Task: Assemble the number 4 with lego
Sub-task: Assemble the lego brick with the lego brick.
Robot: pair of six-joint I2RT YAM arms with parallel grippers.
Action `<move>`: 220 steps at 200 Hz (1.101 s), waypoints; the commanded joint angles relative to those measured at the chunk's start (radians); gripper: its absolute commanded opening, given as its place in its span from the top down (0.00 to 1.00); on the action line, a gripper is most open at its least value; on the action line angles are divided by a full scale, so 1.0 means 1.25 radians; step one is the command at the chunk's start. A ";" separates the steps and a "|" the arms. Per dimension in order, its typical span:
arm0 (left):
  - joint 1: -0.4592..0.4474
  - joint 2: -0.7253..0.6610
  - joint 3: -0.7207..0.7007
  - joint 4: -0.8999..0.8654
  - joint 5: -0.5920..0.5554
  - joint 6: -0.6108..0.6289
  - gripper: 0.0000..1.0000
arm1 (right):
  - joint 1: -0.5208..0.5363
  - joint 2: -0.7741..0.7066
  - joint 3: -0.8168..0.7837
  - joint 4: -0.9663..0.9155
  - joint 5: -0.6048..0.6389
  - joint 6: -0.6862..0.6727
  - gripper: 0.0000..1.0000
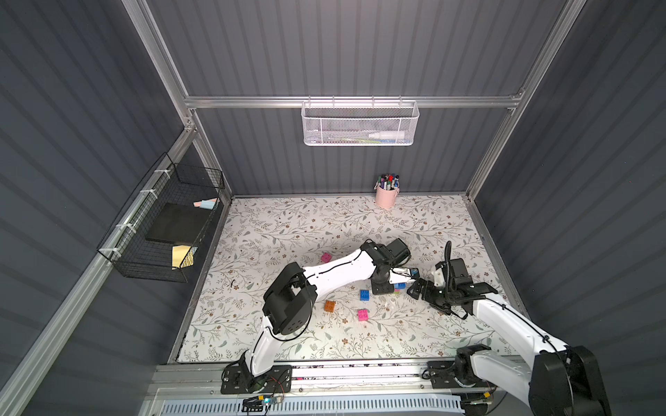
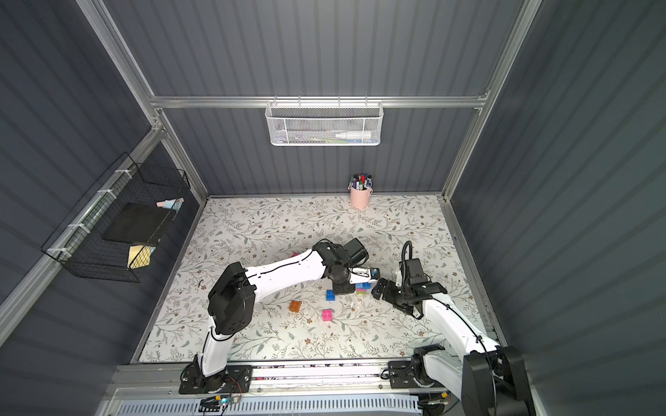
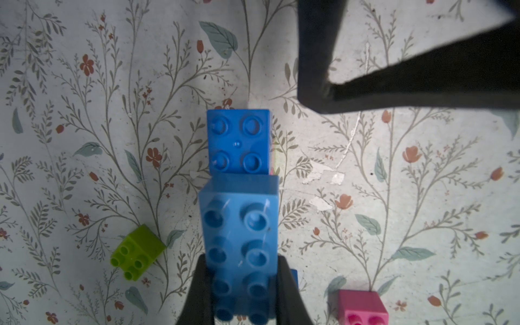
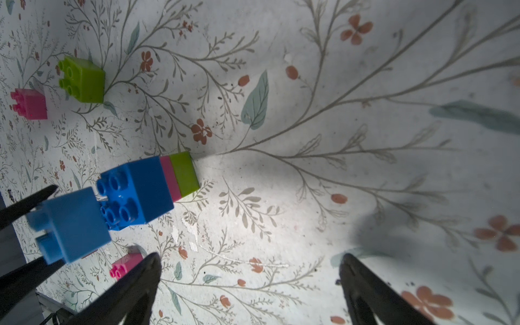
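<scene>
Left gripper (image 3: 239, 277) is clamped on the long blue brick (image 3: 239, 230), pinching its two long sides and holding it off the desk (image 1: 288, 223). The brick's free end reaches over the near edge of the number 4 (image 4: 157, 185), which for now is only a short stack on the floral desk: a lime green brick at the bottom, a thin pink one in the middle and a square blue brick (image 3: 239, 140) on top, studs up. Whether the held brick touches those studs cannot be told.

Right gripper (image 4: 250, 257) hangs just beside the stack with its jaws wide apart and nothing between them.

Loose lego lies around the stack. A green brick (image 3: 138, 251) stands studs up near it. In a top view a blue brick (image 1: 364, 295), an orange brick (image 1: 329, 305) and a pink brick (image 1: 363, 314) sit nearer the robot. Another pink brick (image 1: 326, 256) lies beyond the left arm.
</scene>
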 commanded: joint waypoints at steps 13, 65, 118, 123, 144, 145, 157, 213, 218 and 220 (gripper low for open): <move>0.009 0.025 0.028 -0.046 0.018 0.022 1.00 | -0.004 0.005 -0.010 0.000 -0.008 -0.002 0.01; 0.022 -0.051 -0.038 0.029 0.014 0.012 1.00 | -0.004 0.007 -0.010 0.000 -0.008 -0.003 0.01; 0.024 -0.060 -0.040 -0.003 0.017 0.029 1.00 | -0.006 0.015 -0.007 0.000 -0.042 -0.005 0.01; 0.026 -0.059 -0.041 -0.004 0.021 0.029 1.00 | -0.006 0.015 -0.007 0.000 -0.042 -0.005 0.01; 0.025 -0.047 -0.037 -0.010 0.031 0.030 1.00 | -0.006 0.010 -0.008 0.000 -0.041 -0.004 0.01; 0.026 -0.047 -0.036 -0.010 0.032 0.030 1.00 | -0.006 0.010 -0.008 0.000 -0.041 -0.004 0.01; 0.026 -0.039 -0.033 -0.011 0.031 0.030 1.00 | -0.006 0.009 -0.008 0.000 -0.040 -0.003 0.01; 0.026 -0.010 -0.005 -0.022 0.036 0.041 1.00 | -0.007 0.010 -0.008 0.000 -0.041 -0.005 0.01; 0.026 -0.007 -0.005 -0.021 0.035 0.044 1.00 | -0.007 0.009 -0.008 0.000 -0.041 -0.004 0.01; 0.027 -0.006 -0.005 -0.021 0.035 0.045 1.00 | -0.007 0.009 -0.008 0.000 -0.041 -0.004 0.01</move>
